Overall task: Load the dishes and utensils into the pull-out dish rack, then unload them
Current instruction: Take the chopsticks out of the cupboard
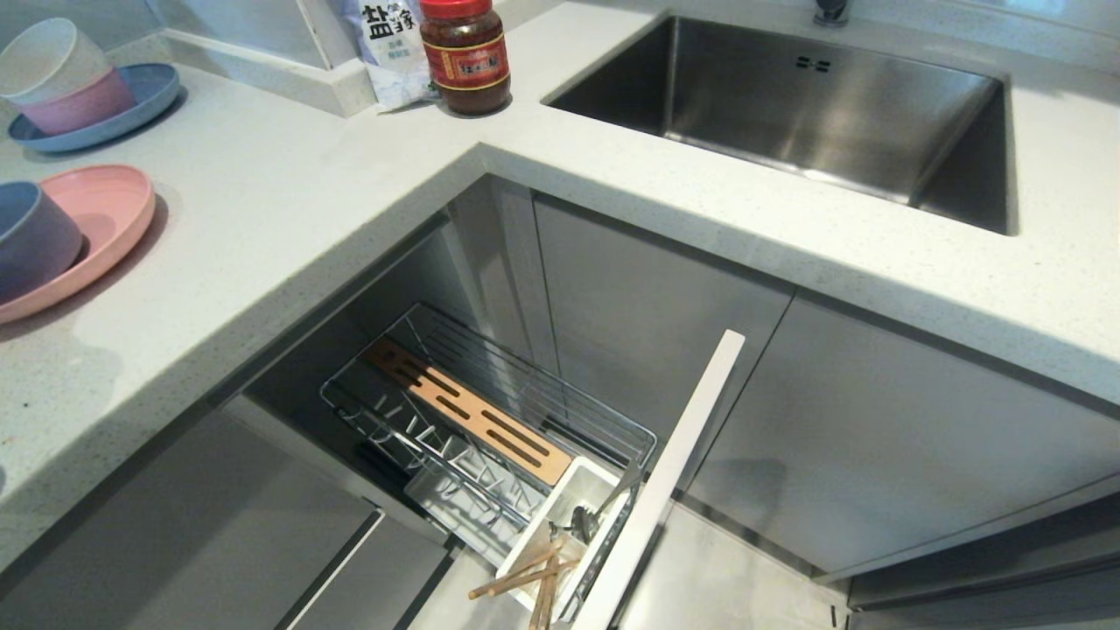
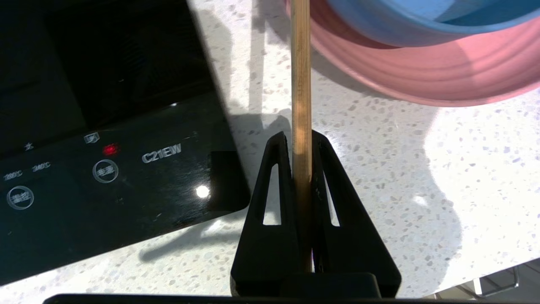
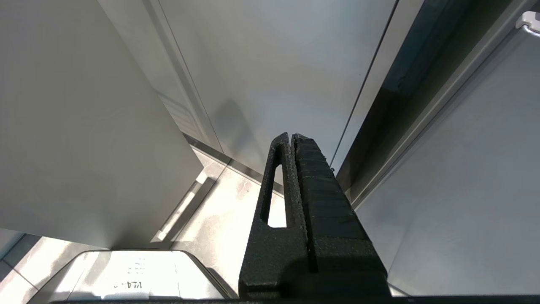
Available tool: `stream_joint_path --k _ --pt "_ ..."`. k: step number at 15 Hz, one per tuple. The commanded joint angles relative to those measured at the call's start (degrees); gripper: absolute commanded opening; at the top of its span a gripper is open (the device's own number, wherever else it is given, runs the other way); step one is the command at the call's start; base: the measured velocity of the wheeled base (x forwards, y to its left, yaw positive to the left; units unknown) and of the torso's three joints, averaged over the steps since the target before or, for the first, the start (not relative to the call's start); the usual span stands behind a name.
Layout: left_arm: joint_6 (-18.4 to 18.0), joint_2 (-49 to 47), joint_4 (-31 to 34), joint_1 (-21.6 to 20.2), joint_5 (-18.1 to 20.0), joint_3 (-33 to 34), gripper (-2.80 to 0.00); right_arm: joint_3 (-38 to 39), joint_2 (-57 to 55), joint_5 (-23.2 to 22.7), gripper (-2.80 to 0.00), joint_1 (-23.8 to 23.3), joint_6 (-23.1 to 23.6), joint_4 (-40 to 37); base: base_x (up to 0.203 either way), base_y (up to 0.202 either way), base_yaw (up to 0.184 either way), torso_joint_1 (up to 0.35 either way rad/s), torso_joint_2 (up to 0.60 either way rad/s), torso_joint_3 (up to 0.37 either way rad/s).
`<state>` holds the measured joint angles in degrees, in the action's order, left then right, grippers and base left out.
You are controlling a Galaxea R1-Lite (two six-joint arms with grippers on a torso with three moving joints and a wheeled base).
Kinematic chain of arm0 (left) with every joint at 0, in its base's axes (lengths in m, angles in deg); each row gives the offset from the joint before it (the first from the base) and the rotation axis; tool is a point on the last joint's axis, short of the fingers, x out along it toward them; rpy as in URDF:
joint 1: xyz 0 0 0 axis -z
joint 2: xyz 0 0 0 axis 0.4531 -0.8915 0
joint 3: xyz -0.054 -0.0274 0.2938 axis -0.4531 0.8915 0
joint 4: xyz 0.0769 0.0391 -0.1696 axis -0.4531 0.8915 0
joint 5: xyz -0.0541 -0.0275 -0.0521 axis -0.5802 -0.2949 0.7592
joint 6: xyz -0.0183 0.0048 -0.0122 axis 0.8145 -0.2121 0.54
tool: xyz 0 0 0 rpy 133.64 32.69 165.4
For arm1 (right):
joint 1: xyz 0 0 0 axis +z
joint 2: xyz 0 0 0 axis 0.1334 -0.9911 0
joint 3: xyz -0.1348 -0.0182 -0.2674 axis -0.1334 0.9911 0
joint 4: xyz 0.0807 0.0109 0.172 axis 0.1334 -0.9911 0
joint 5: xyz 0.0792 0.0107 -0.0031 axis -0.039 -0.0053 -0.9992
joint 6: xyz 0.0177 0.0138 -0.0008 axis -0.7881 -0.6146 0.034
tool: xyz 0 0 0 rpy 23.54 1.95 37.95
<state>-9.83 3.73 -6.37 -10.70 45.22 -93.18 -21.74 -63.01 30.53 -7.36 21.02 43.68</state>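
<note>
One chopstick (image 2: pixel 301 97) pinched in the left gripper (image 2: pixel 301 139) over the counter (image 2: pixel 379 169) | pink plate (image 2: pixel 422 80) near | right gripper (image 3: pixel 292 137) closed empty near cabinets.

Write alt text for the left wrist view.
The left claw is shut on a wooden chopstick above a speckled white counter. A black cooktop lies to one side, and a pink plate holding a blue bowl sits ahead.

chopstick (image 2: pixel 301 84): pale wood | sink (image 1: pixel 875 114): brushed steel | countertop (image 1: pixel 289 201): speckled stone
</note>
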Motion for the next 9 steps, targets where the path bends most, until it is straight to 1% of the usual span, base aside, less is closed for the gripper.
stream_joint_path --k 1,4,9 --pt "0.11 -0.36 0.24 0.64 0.05 0.04 -2.8 0.09 0.18 0.0 -2.8 0.05 -0.02 0.0 0.0 0.0 0.0 0.0 0.0 0.0" --pt "0.11 -1.01 -1.03 0.81 0.05 -0.14 -2.8 0.09 0.24 0.0 -2.8 -0.02 -0.02 0.04 0.0 0.0 0.0 0.0 0.0 0.0" --pt "-0.15 -1.23 -1.17 1.34 0.05 -0.23 -2.8 0.09 0.24 0.0 -2.8 -0.03 -0.02 0.04 0.0 0.0 0.0 0.0 0.0 0.0"
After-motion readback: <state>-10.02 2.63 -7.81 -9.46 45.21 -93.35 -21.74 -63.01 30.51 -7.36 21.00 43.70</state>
